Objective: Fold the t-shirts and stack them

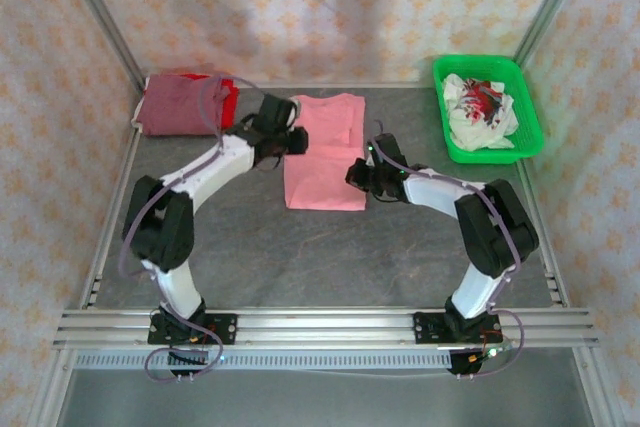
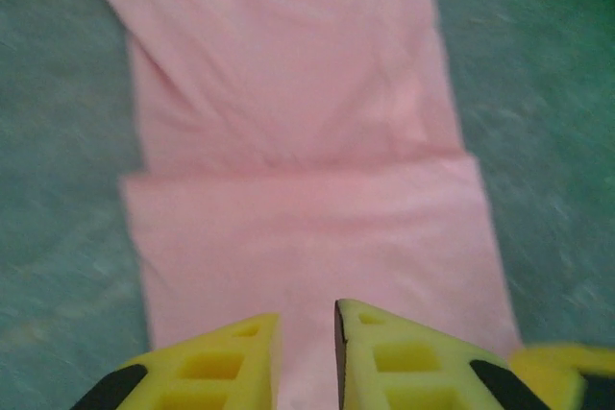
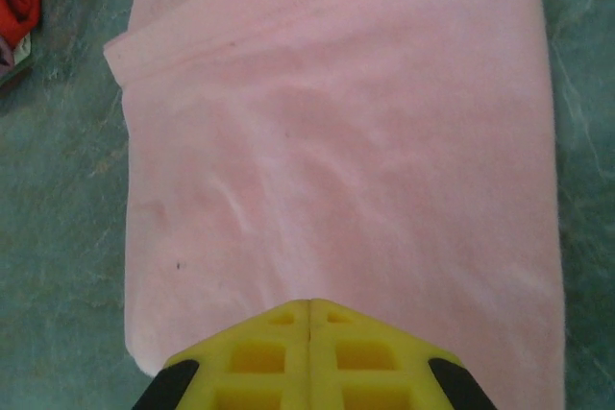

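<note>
A salmon-pink t-shirt (image 1: 325, 157) lies folded into a long strip in the middle of the table. A maroon t-shirt (image 1: 178, 107) lies folded at the back left, with a red t-shirt (image 1: 228, 97) under its right edge. My left gripper (image 1: 298, 140) is at the pink shirt's left edge. In the left wrist view its jaws (image 2: 306, 309) stand a little apart over the pink cloth (image 2: 298, 141), which lies flat. My right gripper (image 1: 355, 175) is at the shirt's right edge. Its jaws (image 3: 309, 302) are shut over the flat pink cloth (image 3: 336, 141).
A green basket (image 1: 530, 117) at the back right holds crumpled white and red cloth (image 1: 480, 109). Patterned walls and metal posts close in the table on three sides. A metal rail (image 1: 320, 327) carries both arm bases along the near edge.
</note>
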Controlling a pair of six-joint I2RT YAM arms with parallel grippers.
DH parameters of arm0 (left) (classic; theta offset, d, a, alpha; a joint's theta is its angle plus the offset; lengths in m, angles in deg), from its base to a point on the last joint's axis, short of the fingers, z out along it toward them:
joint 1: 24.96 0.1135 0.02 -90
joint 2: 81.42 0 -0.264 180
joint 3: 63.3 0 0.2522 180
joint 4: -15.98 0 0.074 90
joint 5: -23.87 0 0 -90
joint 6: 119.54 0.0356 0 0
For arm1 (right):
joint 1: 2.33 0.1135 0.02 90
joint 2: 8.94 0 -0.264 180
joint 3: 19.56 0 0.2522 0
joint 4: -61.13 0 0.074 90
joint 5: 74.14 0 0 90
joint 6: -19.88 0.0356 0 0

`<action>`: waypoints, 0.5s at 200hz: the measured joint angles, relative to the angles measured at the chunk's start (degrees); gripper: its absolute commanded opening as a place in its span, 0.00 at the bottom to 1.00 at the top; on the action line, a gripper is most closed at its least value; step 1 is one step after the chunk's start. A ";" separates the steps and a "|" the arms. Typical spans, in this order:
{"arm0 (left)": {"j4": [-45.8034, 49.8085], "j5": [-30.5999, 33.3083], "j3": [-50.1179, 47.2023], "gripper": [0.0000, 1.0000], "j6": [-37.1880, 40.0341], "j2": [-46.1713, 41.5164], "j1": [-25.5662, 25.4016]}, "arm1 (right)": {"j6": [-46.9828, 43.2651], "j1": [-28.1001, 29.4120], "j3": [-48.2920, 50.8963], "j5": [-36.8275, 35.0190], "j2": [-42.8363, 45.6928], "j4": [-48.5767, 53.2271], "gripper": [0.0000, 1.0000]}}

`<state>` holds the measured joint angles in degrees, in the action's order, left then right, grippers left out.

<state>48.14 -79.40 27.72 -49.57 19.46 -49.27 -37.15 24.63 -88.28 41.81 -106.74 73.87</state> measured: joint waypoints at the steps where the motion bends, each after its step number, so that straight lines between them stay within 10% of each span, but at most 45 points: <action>1: -0.17 -0.09 -0.42 0.20 -0.11 -0.20 -0.15 | 0.02 0.00 0.09 0.04 0.07 0.02 0.00; 100: -12.85 -2.71 -22.25 0.14 -4.61 1.81 -1.84 | 3.26 -0.52 6.12 2.05 -3.85 -4.28 0.00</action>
<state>35.29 -82.11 5.47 -54.18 21.28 -51.11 -33.89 24.10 -82.16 43.87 -110.59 69.59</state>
